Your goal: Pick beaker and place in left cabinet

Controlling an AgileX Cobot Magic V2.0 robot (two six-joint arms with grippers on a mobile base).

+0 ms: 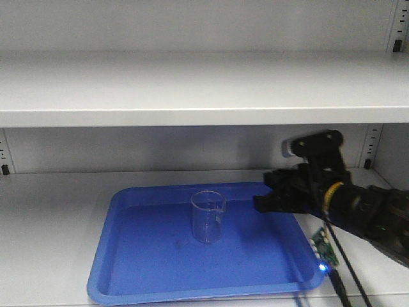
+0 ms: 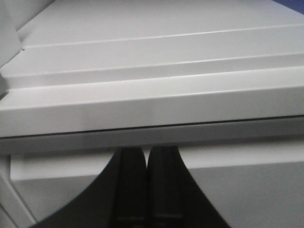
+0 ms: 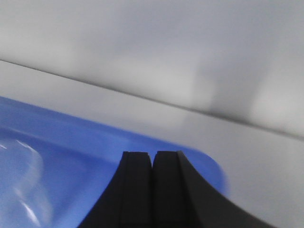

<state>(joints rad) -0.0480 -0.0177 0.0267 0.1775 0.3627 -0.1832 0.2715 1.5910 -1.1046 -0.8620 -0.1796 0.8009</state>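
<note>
the small clear glass beaker [image 1: 208, 216] with a pouring spout stands upright near the middle of a shallow blue plastic tray [image 1: 153, 281], bare tray floor on every side of it. the tray lies on a wide flat shelf of the pale grey metal cabinet [image 1: 192, 89], its front rim close to the shelf's front edge; the next shelf runs across above, leaving a low open slot over the beaker. the black right gripper [image 1: 265, 195] hangs over the tray's right rear corner, to the right of the beaker and apart from it. in the right wrist view its fingers [image 3: 137, 190] are pressed together, holding nothing, with a blurred pale shape at lower left that may be the beaker. the left gripper [image 2: 148, 185] is likewise closed and empty, facing grey cabinet shelf edges.
</note>
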